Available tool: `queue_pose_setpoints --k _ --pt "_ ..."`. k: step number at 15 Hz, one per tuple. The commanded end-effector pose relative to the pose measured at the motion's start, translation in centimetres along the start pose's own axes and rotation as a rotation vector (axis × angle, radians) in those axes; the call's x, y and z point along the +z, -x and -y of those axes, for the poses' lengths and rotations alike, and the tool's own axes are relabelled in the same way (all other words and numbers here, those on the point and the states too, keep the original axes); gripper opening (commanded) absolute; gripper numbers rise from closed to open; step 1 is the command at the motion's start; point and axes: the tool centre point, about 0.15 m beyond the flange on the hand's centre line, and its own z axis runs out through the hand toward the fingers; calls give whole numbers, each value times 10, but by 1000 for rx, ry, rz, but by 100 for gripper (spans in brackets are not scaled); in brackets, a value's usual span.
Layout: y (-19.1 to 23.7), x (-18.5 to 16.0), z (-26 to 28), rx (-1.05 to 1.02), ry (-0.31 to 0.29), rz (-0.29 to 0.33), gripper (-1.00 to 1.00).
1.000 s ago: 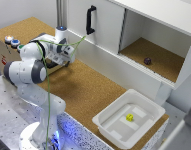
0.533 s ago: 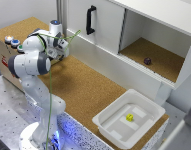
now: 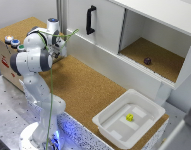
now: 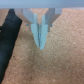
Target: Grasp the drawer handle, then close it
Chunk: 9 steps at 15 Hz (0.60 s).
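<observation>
Now the arm (image 3: pixel 32 62) has swung further toward the exterior view's left than it stood half a second ago, its white body turned so that the wrist sits up near the back wall, over the cork-topped table (image 3: pixel 90 90). The gripper (image 3: pixel 61 48) points down at the cork table top, well apart from the black handle (image 3: pixel 90 20), which stands upright on the sliding panel high on the white cabinet front. In the wrist view the gripper (image 4: pixel 41 40) hangs above bare cork, and its pale fingers (image 4: pixel 35 30) are pressed together with nothing between them; a dark shape lies off to one side, too blurred to name. The compartment beside the handle is open, with a small dark object (image 3: pixel 147 61) resting on its cork floor. The white bin (image 3: pixel 129 121) sits at the near corner of the table as before, a small yellow piece (image 3: pixel 129 117) inside it. Nothing around the handle has shifted.
</observation>
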Motion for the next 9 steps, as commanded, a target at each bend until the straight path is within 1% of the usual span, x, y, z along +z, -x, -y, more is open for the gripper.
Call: queue_pose_setpoints --k 1,3,5,6,9 --pt "6 -15 -37 -12 20 -47 -100" --pt "1 -24 -45 -36 22 -72 -100" --pt "-3 -30 -52 -43 7 -84 -100" --pt "-5 -31 -55 -46 -2 -80 100" --pt "-5 -31 -55 -46 -2 -80 100"
